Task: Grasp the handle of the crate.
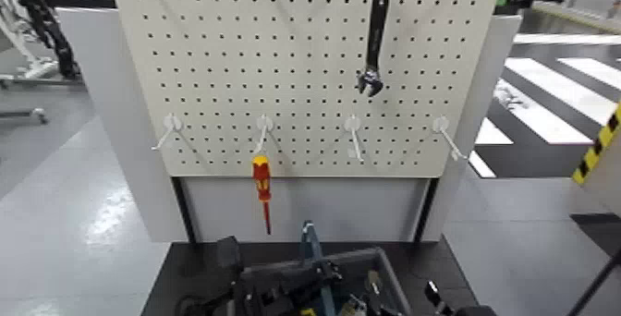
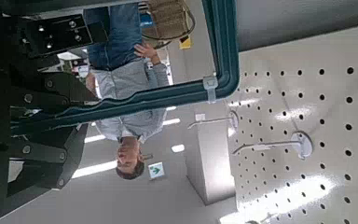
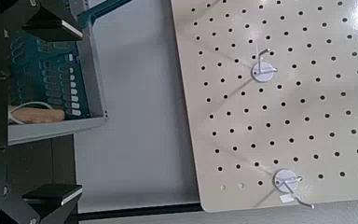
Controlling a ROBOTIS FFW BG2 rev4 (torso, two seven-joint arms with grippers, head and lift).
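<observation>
From the head view, the crate [image 1: 319, 287] sits low at the near edge on the dark table [image 1: 176, 273], right in front of the pegboard [image 1: 305, 70], and the handle [image 1: 310, 244] pokes up from its middle, a slim blue-grey bar just right of the hanging red-and-yellow screwdriver [image 1: 263, 188]. A black wrench [image 1: 373, 47] hangs higher up the board. The left end effector [image 1: 277, 292] crowds the crate beside the handle, while the right end effector [image 1: 444, 299] waits at the crate's right edge. That handle looks stiff, smooth and thin, so a pinch across the top of the arch, at its centre, should keep the loaded crate level; tools inside suggest some weight. Over to the left wrist view: the handle [image 2: 158, 93] runs from the left to right of centre, then bends up out of the frame, passing between the dark fingers [image 2: 47, 126], which look spread apart and not closed on the bar. A person [image 2: 130, 84] stands beyond. Right wrist view: the crate [image 3: 56, 79] lies near, pegboard hooks [image 3: 264, 69] opposite, and this end effector's fingers [image 3: 51, 23] stand wide apart, holding nothing.
</observation>
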